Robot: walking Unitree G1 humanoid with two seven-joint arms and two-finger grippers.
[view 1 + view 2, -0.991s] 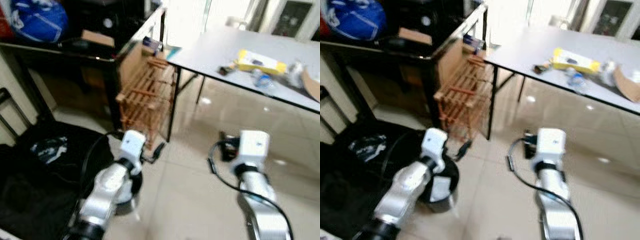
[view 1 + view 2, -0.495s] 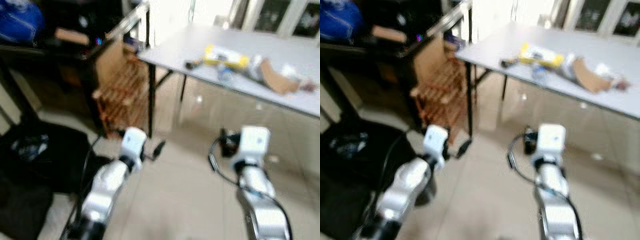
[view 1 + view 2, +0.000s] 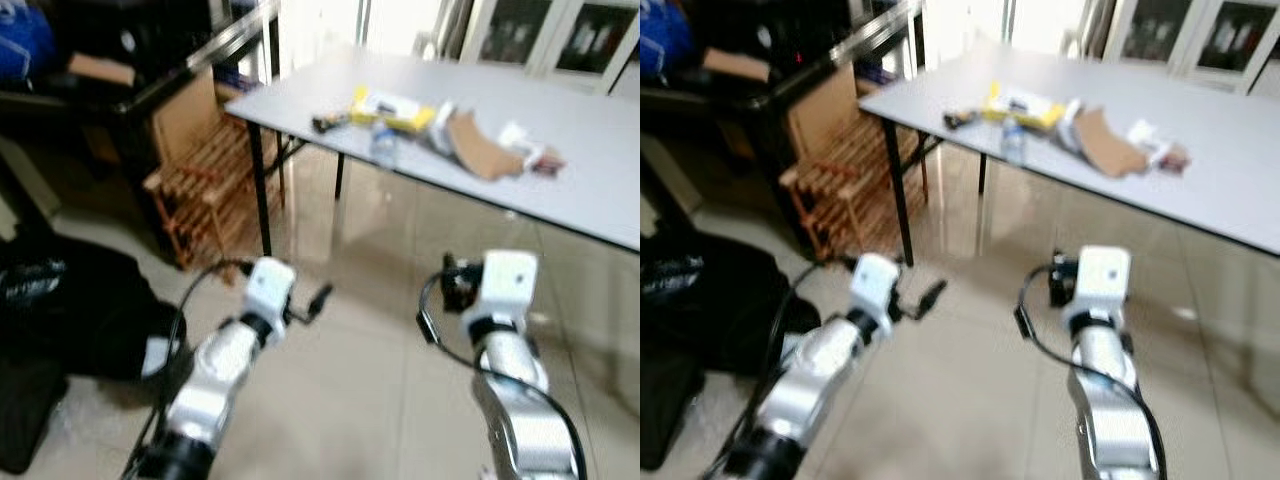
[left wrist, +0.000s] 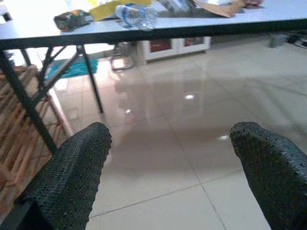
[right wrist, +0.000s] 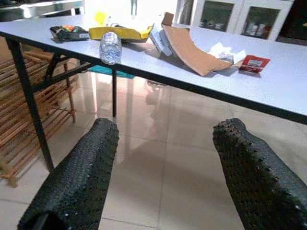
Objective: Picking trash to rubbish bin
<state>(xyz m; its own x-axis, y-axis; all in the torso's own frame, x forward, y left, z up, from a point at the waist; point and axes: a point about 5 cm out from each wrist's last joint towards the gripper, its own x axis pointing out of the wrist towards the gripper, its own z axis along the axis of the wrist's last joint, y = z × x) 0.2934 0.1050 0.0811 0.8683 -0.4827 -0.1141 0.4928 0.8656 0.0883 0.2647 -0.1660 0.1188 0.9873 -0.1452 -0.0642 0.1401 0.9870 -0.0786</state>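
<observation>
The left gripper [image 4: 168,167] has its two black fingers [image 4: 72,177] spread wide apart with nothing between them, and the right gripper [image 5: 163,172] is the same — fingers [image 5: 76,177] far apart, holding nothing. Both are held out low in front of the robot, above the glossy beige tile floor [image 3: 360,400], and both look toward a long grey folding table [image 3: 590,170] with black legs that stands ahead. The trash lies on this table, in a loose group near its left end. There is a clear crushed plastic bottle [image 5: 110,47] lying on its side close to the front edge, a flat yellow carton [image 5: 125,32] just behind it, and a small dark wrapper [image 5: 69,32] to the left of these. To the right of the bottle a brown piece of cardboard [image 5: 189,50] curves up from the table top, with a white box [image 5: 160,39] touching its left side. Further right lie some crumpled white paper [image 5: 225,51] and a small red packet [image 5: 254,63], close to each other. To the left of the table stands a low wooden slatted rack [image 3: 205,190], and a sheet of brown cardboard [image 3: 180,115] leans behind it against a dark desk [image 3: 150,80]. On the floor at the far left lies a black bag [image 3: 70,310]; what is in it cannot be made out in the blurred views.
</observation>
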